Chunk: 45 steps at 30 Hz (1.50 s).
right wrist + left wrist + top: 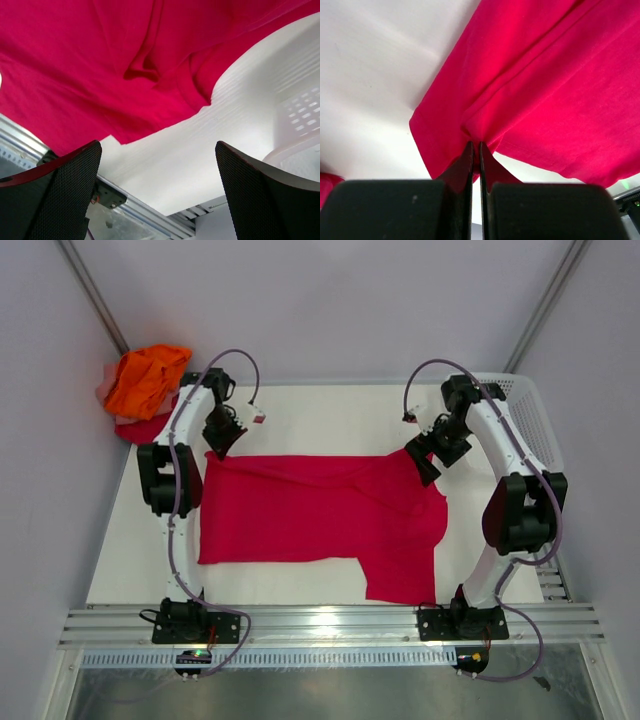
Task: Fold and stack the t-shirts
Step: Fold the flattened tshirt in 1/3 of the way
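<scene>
A crimson t-shirt (pixel 320 515) lies spread across the white table, with one sleeve hanging toward the near edge. My left gripper (pixel 222 445) is at the shirt's far left corner. In the left wrist view this left gripper (pixel 475 146) is shut on a pinch of the crimson t-shirt (pixel 545 75), and the cloth bunches at the tips. My right gripper (pixel 426 466) is at the shirt's far right edge. In the right wrist view the right gripper (pixel 157 150) stands wide open with nothing between its fingers, and the crimson t-shirt (pixel 100 60) lies just beyond them.
A heap of other shirts sits at the far left corner, bright orange (pixel 148 378) on top of a red one (pixel 142 427). A white mesh basket (pixel 532 420) stands at the right edge. Aluminium rails (pixel 330 625) run along the near edge.
</scene>
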Each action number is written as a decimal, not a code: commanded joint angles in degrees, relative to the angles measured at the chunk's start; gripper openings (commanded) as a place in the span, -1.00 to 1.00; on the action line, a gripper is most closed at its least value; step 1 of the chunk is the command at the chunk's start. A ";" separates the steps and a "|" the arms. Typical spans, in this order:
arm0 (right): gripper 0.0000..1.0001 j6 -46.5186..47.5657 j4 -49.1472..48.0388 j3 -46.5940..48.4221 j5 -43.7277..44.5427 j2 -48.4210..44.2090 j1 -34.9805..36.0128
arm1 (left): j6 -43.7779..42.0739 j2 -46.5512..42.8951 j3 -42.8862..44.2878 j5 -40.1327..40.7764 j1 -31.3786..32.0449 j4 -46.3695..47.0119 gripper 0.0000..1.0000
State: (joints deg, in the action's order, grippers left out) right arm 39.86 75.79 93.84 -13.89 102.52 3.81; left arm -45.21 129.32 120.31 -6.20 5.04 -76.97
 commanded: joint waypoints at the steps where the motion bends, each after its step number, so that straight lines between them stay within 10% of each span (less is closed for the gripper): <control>1: 0.99 -8.36 -7.82 4.85 0.61 2.94 0.84 | -0.40 -2.49 -0.25 2.06 1.37 -16.19 -1.00; 19: 0.99 -15.94 -22.17 3.79 9.22 15.16 12.71 | 0.39 -6.62 -4.39 -3.65 1.99 -16.01 -1.00; 45: 0.99 -16.12 -18.22 7.76 16.87 19.29 12.71 | -4.45 -7.59 -13.43 20.78 9.89 -16.02 -1.00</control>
State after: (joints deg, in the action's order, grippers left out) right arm 23.94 56.42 98.52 1.10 122.30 16.45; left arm -48.36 123.96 108.68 9.87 12.97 -76.47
